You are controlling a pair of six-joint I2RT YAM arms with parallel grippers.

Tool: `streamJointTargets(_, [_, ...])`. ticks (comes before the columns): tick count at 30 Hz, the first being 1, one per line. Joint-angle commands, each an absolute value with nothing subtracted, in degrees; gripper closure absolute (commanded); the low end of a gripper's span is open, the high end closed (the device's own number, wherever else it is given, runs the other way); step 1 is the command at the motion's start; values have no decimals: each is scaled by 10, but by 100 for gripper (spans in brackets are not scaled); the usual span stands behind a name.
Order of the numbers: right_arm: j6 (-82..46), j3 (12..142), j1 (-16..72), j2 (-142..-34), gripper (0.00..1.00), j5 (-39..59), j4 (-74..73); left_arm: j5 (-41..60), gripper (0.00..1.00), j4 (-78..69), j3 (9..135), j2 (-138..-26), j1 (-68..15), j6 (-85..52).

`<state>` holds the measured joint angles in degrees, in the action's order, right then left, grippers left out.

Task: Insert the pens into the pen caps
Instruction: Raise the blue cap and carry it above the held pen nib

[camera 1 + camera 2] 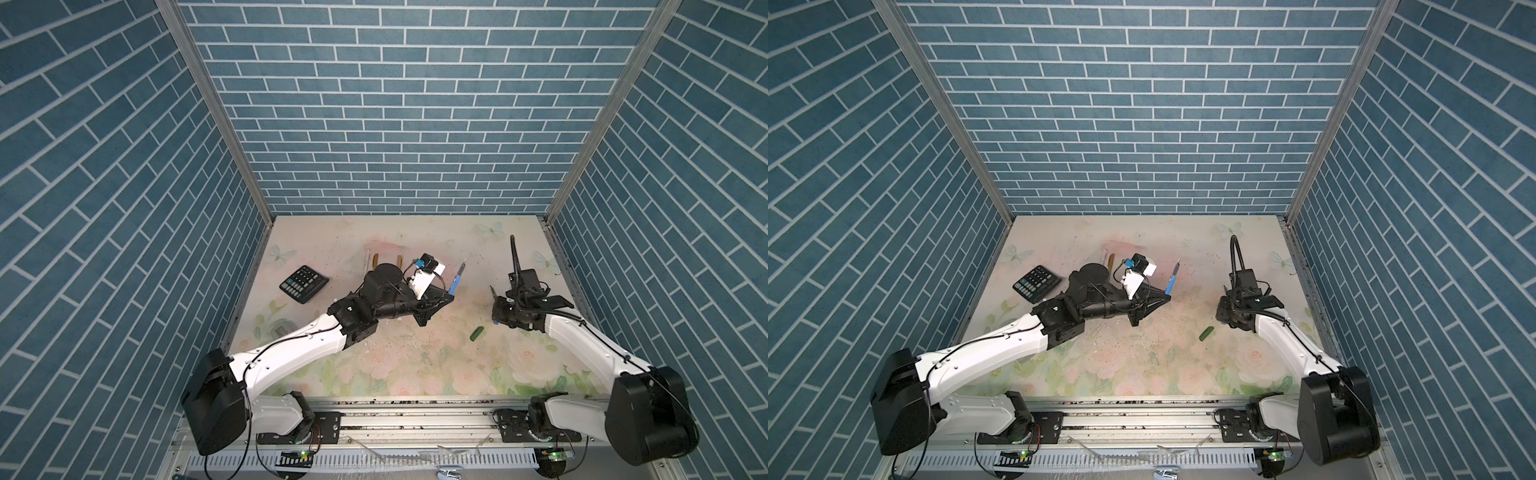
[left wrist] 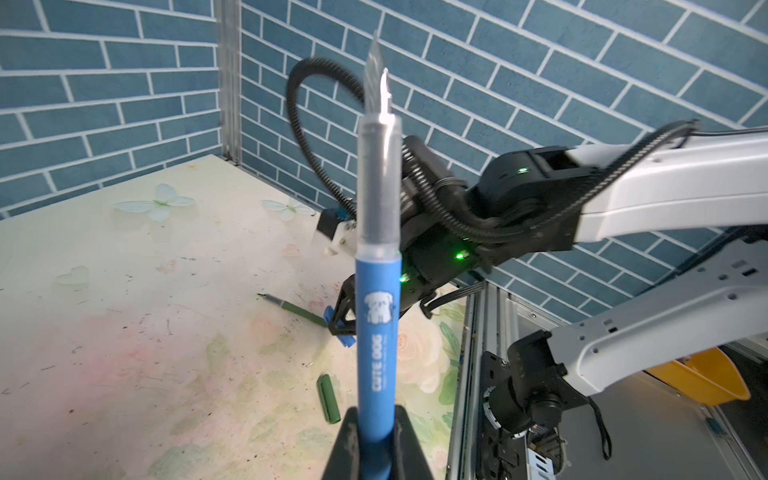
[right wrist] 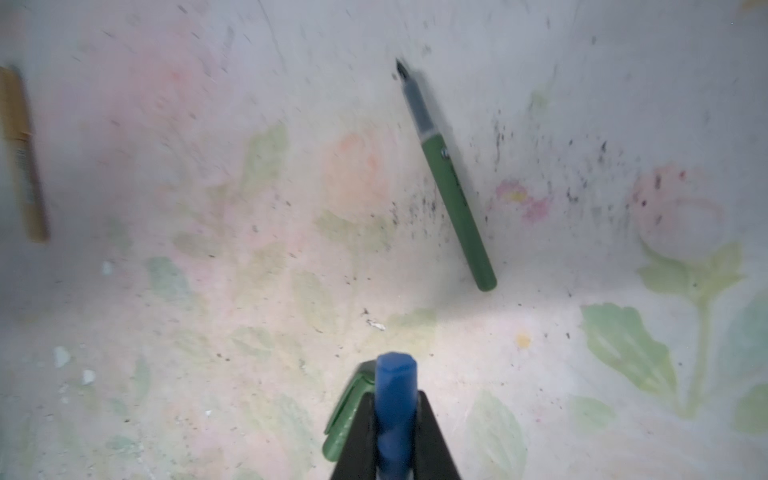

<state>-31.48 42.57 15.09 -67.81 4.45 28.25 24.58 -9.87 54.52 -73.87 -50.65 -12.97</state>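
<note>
My left gripper (image 2: 376,415) is shut on the lower barrel of the blue pen (image 2: 378,332), which stands with its uncapped nib pointing up; in both top views it is held above the table's middle (image 1: 456,279) (image 1: 1170,283). My right gripper (image 3: 395,401) is shut on the blue pen cap (image 3: 395,386), low over the table at the right (image 1: 496,320). The dark green pen (image 3: 451,187) lies on the table just beyond it. Beside the right jaws lies the green cap (image 3: 347,415) (image 1: 477,333). Gold-brown pens (image 1: 376,261) and a pale pen (image 1: 368,258) lie at the back, partly behind the left arm.
A black calculator (image 1: 304,284) lies at the back left of the floral table (image 1: 415,365). Blue brick walls close the left, back and right sides. A metal rail (image 1: 415,415) carrying both arm bases runs along the front edge.
</note>
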Motion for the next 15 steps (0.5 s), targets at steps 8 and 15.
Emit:
streamJointTargets(8, [-326,452,254,-511,88,19,112,-37,100,-163,467,-646,-511,-114])
streamJointTargets(15, [-304,528,332,-515,89,8,12,-38,100,-162,467,-645,-511,-107])
